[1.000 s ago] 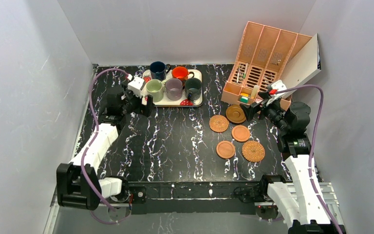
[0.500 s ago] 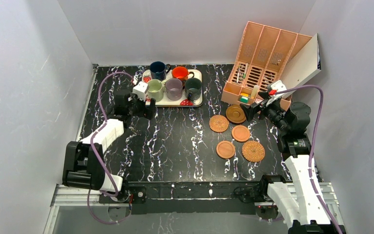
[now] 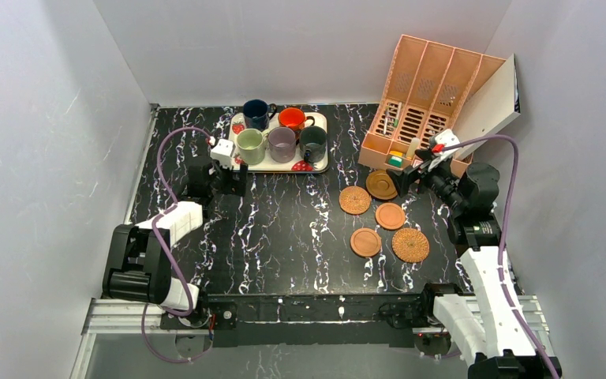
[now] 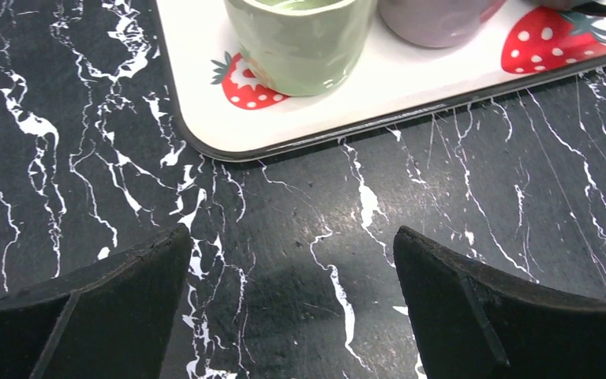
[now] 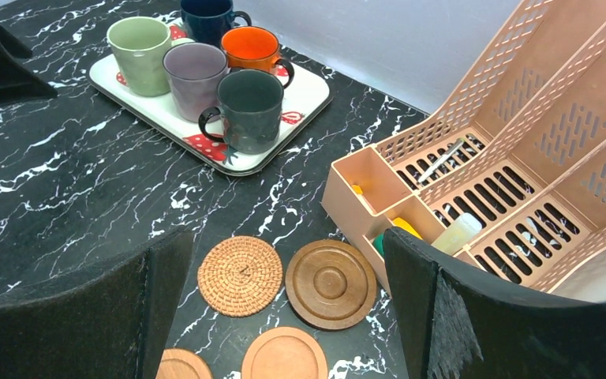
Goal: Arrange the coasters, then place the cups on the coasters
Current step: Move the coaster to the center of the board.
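Black table (image 3: 284,229) with white streaks sits between pale grey walls (image 3: 47,118).

Five coasters (image 3: 390,215) lie flat in a loose bunch at the right middle of the top view. None touch each other and they make no row yet, so I think lining them up comes first. They are round, so they have no long side to line up with.

The right gripper (image 3: 402,178) is the near one. It hangs over the top of the bunch, spread wide and holding nothing. In the right wrist view its gap (image 5: 284,237) frames the ringed coaster (image 5: 331,283) and a woven coaster (image 5: 240,275) side by side, a little ahead and below. The move looks like a short dip down and forward.

Five cups (image 3: 282,144) stand close together on the strawberry tray (image 3: 284,168), at the top middle of the top view, well apart from the coasters. No cup is on a coaster yet.

The left gripper (image 3: 233,175) is just beside the tray's near edge, also spread wide and empty. In the left wrist view the green cup (image 4: 300,39) sits straight ahead, past the rim.

A pink rack (image 3: 434,103) stands behind the coasters at the upper right.
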